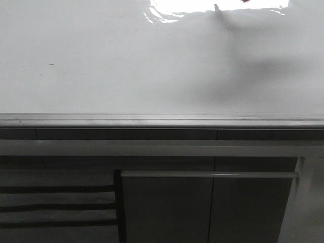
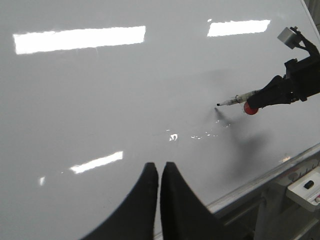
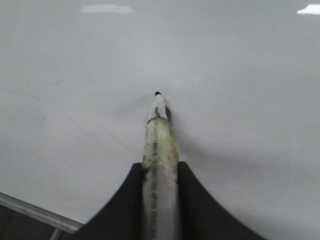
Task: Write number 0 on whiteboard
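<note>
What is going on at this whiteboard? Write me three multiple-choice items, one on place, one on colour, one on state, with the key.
1. Which hand holds the marker?
A. left
B. right
C. neither

2. What colour is the marker's tip?
A. black
B. red
C. green

3. How are the free hand's fingers?
A. spread wide
B. shut on an eraser
C. shut on nothing

Key:
1 B: in the right wrist view the marker's barrel sits between the fingers of the right hand.
2 A: the tip is a small black point against the white whiteboard.
3 C: in the left wrist view the left hand has its fingertips almost together with nothing between them.
</note>
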`<state>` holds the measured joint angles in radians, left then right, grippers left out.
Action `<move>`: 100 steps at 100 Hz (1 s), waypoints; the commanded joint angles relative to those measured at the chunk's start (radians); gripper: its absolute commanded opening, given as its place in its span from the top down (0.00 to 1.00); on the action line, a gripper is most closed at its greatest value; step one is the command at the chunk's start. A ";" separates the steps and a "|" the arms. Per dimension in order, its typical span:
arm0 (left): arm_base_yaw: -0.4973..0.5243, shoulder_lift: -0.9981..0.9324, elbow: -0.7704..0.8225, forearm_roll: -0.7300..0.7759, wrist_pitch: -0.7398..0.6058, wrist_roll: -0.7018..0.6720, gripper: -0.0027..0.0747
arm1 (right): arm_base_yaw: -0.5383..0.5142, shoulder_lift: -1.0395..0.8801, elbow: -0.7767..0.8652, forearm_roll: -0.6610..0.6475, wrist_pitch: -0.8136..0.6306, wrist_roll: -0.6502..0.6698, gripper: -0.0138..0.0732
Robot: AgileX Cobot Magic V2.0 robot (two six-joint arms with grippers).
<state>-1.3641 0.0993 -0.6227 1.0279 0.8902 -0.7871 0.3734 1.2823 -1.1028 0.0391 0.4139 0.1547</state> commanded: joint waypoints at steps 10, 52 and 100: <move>-0.002 0.017 -0.018 0.025 -0.049 -0.010 0.99 | -0.007 0.010 -0.037 -0.003 -0.092 0.003 0.90; -0.002 0.017 -0.018 0.025 -0.049 -0.010 0.99 | 0.066 0.063 -0.037 0.004 -0.018 -0.008 0.90; -0.002 0.017 -0.018 0.021 -0.049 -0.010 0.99 | 0.055 0.046 -0.037 -0.039 0.186 -0.008 0.90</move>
<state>-1.3641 0.0993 -0.6227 1.0158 0.8902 -0.7896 0.4549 1.3669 -1.1135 0.0366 0.6230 0.1525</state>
